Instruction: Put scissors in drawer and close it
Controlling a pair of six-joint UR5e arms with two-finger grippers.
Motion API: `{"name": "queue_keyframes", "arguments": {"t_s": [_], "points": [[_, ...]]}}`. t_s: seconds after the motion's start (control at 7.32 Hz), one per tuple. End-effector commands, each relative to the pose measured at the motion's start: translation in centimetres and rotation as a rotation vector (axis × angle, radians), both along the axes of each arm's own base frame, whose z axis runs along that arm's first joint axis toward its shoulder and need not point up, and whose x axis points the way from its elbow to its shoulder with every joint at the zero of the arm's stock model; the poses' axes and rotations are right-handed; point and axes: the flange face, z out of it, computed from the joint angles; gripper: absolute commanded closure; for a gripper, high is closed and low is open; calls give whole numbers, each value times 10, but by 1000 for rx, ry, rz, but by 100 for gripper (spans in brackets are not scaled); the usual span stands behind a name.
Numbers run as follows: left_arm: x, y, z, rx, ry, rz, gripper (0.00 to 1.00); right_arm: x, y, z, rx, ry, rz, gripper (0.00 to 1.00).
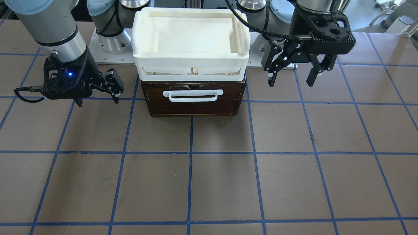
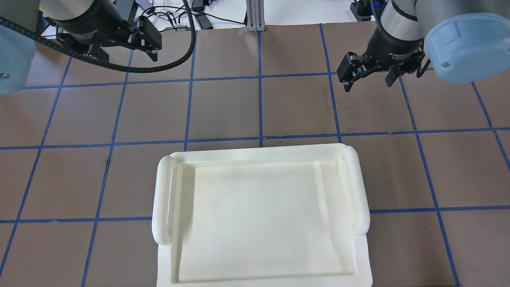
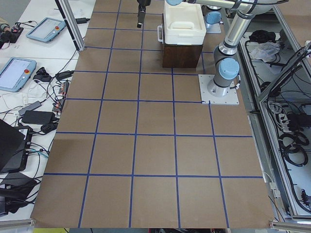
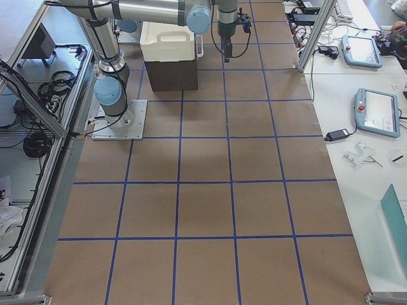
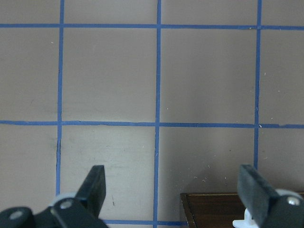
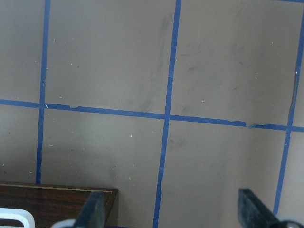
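**Taped table, shut drawer, two open claws**

Brown table covering, ruled into squares by blue tape, fills the near half of the front-facing view. Beyond it, at the centre and close to the robot's bases, stands the drawer. Its dark wood front sits pushed in flush under the unit's top edge, and its white bar handle faces the near side. A white plastic tray rests on top of the unit and covers it from edge to edge.

The left gripper hangs on the right of that view, high up, out in front of the unit's near right corner. Its jaws are spread wide, point down and hold nothing. Its wrist camera shows both fingers far apart over the taped surface, with a corner of the wood front at the lower right.

The right gripper hovers on the view's left, near the drawer's front corner. It is also spread open and holds nothing, and its fingers are apart above the table.
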Motion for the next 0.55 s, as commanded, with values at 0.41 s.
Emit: {"name": "queue_keyframes", "arguments": {"t_s": [0.41], "points": [[2, 6, -9, 51, -2, 6, 0, -1, 0, -1, 6, 1, -3, 0]]}}
